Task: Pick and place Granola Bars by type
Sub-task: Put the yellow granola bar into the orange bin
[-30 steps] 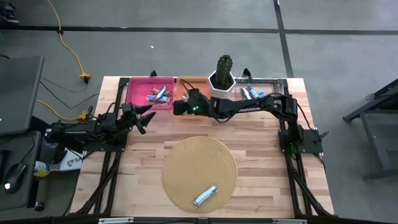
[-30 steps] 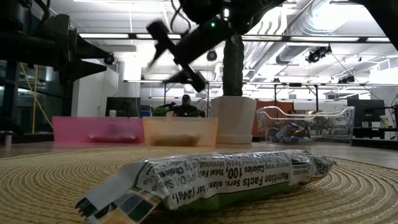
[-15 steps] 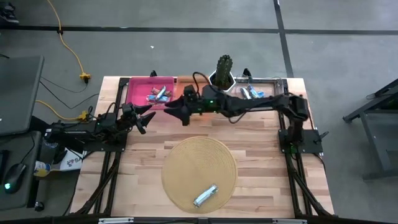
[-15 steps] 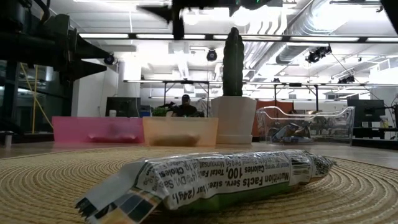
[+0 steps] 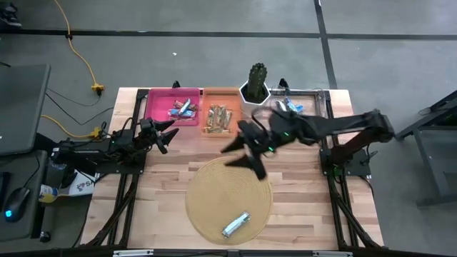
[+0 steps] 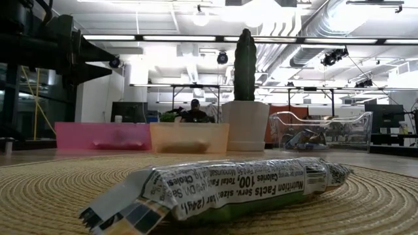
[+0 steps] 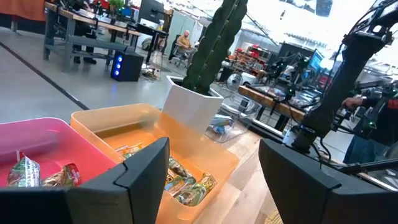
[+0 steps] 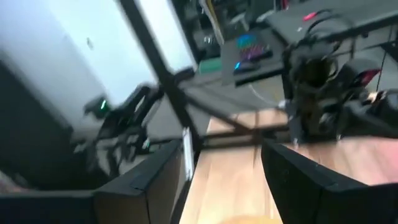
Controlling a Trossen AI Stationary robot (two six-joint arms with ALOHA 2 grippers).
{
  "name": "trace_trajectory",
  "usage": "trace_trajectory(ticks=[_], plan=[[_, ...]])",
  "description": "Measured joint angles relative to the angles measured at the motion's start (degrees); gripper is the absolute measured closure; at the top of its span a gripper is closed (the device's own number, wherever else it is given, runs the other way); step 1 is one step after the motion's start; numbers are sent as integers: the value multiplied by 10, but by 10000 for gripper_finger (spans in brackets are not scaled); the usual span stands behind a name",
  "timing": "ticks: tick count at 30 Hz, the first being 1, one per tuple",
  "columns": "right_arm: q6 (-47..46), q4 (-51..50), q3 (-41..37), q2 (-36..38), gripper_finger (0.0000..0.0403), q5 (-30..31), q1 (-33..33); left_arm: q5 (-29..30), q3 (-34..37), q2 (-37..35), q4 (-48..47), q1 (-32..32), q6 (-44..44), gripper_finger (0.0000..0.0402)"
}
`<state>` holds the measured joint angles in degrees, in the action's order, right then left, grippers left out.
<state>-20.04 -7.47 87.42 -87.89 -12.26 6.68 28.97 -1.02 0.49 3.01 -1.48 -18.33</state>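
1. While the last granola bar (image 5: 235, 224) lies on the round woven mat (image 5: 207, 178), at its near edge, we note its long axis runs diagonally.
2. Right gripper (image 5: 246, 150) hovers over the mat's far rim, jaws released, empty; we judge it nearer.
3. Left gripper (image 5: 163, 133) waits beside the pink bin (image 5: 153, 107), jaws released, well off the mat.

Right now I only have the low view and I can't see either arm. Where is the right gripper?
Observer: The right gripper hangs open and empty about over the far edge of the woven mat.
Operator: And the left one?
Observer: The left gripper is open, just in front of the pink tray.
Operator: What's inside the orange tray?
Observer: The orange tray holds several brown-wrapped bars.
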Motion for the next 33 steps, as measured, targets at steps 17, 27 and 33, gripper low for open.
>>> trace_trajectory(ticks=[17, 27, 33], plan=[[135, -168, 0, -32, 195, 260, 237, 0, 0, 0, 0, 0, 0, 156], [127, -167, -1, -141, 195, 185, 249, 0, 0, 0, 0, 0, 0, 156], [137, -167, -1, -203, 195, 141, 248, 0, 0, 0, 0, 0, 0, 156]])
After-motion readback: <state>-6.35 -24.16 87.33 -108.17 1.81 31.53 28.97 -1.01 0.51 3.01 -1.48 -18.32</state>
